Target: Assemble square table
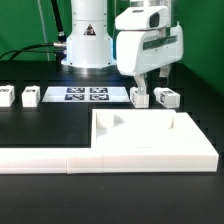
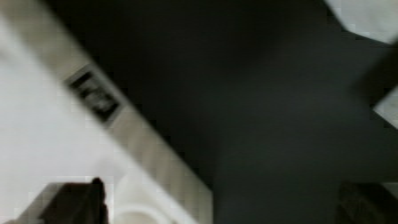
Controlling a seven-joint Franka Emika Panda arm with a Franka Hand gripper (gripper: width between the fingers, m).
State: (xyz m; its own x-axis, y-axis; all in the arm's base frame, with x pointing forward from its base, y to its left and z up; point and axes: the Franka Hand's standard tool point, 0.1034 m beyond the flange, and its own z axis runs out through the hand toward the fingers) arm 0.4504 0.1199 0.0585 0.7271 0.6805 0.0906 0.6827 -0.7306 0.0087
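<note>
The white square tabletop, a tray with a raised rim, lies at the front on the exterior view's right. Two short white legs with tags lie just behind it. Two more legs lie at the exterior view's left. My gripper hangs low over the two legs on the right, open and empty. In the wrist view the gripper shows its dark fingers wide apart, with black table between them. A blurred white part with a tag lies beside one finger; I cannot tell which part it is.
The long white L-shaped border bar runs along the front edge and up past the tabletop's right side. The marker board lies flat at the back middle, in front of the robot base. The table is black.
</note>
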